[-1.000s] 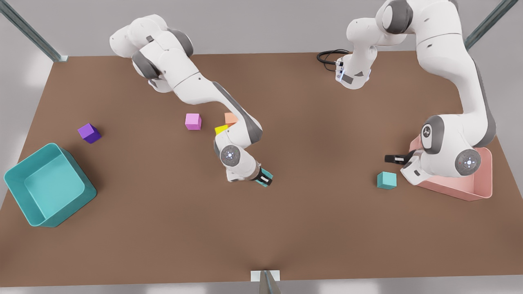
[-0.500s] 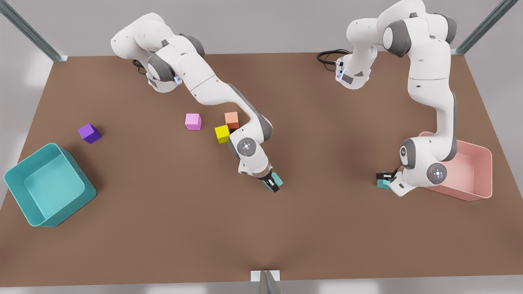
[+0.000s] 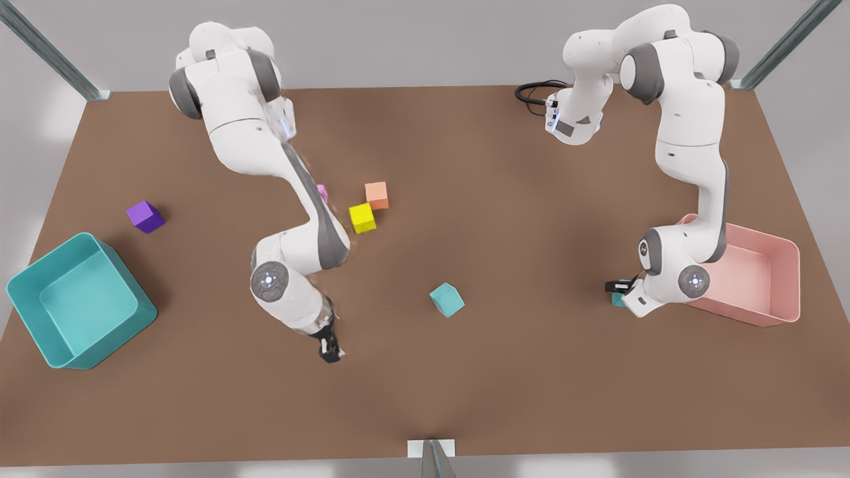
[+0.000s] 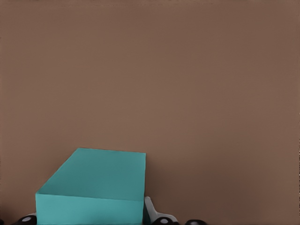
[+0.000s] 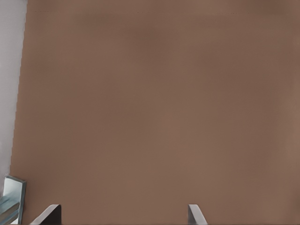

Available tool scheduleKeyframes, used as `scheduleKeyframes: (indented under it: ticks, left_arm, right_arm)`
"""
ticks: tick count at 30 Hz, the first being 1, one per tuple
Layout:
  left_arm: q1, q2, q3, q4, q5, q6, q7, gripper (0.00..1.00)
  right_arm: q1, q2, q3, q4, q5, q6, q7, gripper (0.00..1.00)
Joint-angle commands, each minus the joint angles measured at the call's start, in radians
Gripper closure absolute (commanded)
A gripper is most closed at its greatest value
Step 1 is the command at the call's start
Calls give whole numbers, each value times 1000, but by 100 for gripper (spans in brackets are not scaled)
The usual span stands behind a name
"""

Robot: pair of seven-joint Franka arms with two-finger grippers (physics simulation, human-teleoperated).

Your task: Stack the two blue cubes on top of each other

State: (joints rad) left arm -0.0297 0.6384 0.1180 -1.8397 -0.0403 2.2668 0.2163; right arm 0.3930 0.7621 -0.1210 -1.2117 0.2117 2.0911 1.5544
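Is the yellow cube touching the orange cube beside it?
Cannot tell. In the front view the yellow cube and orange cube meet corner to corner, with no plain gap or contact.

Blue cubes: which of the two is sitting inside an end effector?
The blue cube beside the pink bin, between the left end effector's fingers. The other blue cube sits free mid-table.

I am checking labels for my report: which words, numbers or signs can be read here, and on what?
There is no readable text.
Round marks on the arm joints: too small to read.
Blue cube, the other blue cube, teal bin, pink bin: plain.
Left pincer at the other blue cube, right pincer above the table: no labels.
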Motion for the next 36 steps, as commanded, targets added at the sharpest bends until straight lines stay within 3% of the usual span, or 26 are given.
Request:
scheduleKeyframes:
  ticks: [1,4,6,7,9,13,19,23,32,36]
  left_arm:
    - [-1,-6,0,0,-7,10,41,46]
    - [-4,-89,-35,42,-9,-102,11,47]
    - [-29,-94,-136,172,-4,-268,-211,47]
    - [-44,-103,-170,230,-3,-334,-305,47]
    - [-87,-100,-213,301,-3,-360,-514,47]
    - [-184,-72,-250,349,-10,-359,-825,47]
    - [-211,67,-333,577,-23,-357,-1152,47]
    - [-303,113,-336,609,-30,-357,-1313,47]
    - [-401,190,-360,616,-59,-319,-1371,47]
    - [-435,257,-357,695,-52,-273,-1390,47]
  right_arm:
    - [-78,-10,0,4,-81,-322,-829,0]
    - [-114,-171,0,4,-261,-387,-1353,0]
    - [-112,-323,4,-17,-265,-477,-1419,0]
    - [-109,-487,7,-118,-264,-485,-1415,0]
    - [-108,-639,15,-236,-258,-479,-1426,0]
    - [-66,-593,4,-249,-259,-477,-1426,0]
    - [-60,-587,6,-253,-264,-473,-1424,0]
    - [-60,-587,4,-256,-264,-467,-1424,0]
    - [-65,-576,4,-252,-265,-467,-1426,0]
    - [-66,-567,4,-250,-268,-464,-1426,0]
